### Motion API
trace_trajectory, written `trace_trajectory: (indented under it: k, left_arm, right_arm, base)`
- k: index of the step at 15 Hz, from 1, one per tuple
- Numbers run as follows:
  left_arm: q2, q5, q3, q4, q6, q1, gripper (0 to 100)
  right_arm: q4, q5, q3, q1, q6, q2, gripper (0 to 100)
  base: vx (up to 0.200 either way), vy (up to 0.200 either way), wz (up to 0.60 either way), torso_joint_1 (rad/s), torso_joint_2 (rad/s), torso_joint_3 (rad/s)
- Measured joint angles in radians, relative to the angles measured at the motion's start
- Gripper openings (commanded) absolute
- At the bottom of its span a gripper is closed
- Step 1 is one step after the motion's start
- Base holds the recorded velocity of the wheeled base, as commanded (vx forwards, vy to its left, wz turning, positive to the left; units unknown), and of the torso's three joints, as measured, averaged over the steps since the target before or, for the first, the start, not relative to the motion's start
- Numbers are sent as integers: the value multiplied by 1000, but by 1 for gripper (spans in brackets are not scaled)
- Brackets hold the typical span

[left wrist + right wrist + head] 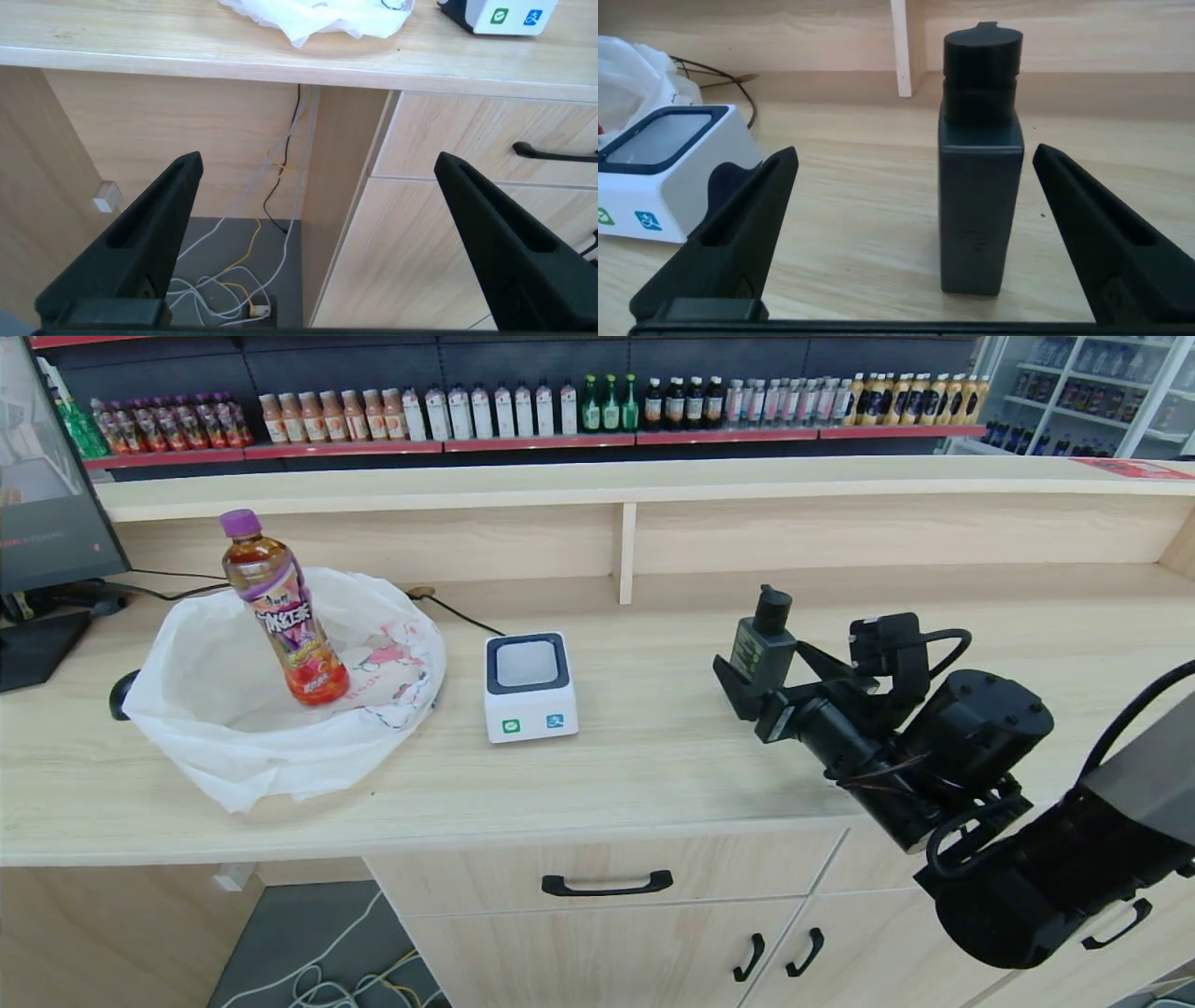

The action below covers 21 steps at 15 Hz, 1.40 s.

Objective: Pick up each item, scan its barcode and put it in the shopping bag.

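Left claw (318,161) gapes wide and empty in front of the pale wooden worktop (653,756). A purple-capped tea bottle (285,607) with a colourful label stands in the white plastic shopping bag (187,709), with a white cube scanner (529,686) just right. The right claw (915,154) is spread wide around an upright dark-grey bottle (980,187), not touching it.

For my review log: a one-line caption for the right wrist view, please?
Open right gripper straddling an upright dark bottle on the counter, scanner alongside.

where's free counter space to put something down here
Widest bare stretch: the counter between the scanner and the dark bottle, down to the front edge. Crowded on the left, where the shopping bag holding the tea bottle sits beside the scanner, and around the open right gripper straddling the dark bottle.
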Motion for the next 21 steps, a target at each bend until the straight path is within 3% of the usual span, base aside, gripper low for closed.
trace_trajectory:
  k: [5,10,17,21]
  left_arm:
    - [0,0,0,0,0,0,100]
    - [0,0,0,0,0,0,100]
    - [0,0,0,0,0,0,100]
    - [0,0,0,0,0,0,100]
  right_arm:
    - [0,0,-64,-17,2,60,100]
    - [0,40,-105,-105,-17,97,100]
    - [2,76,-122,-111,-16,119,100]
    - [121,78,-214,-111,-11,126,100]
  base:
    - [0,0,0,0,0,0]
    - [0,0,0,0,0,0]
    - [0,0,0,0,0,0]
    - [0,0,0,0,0,0]
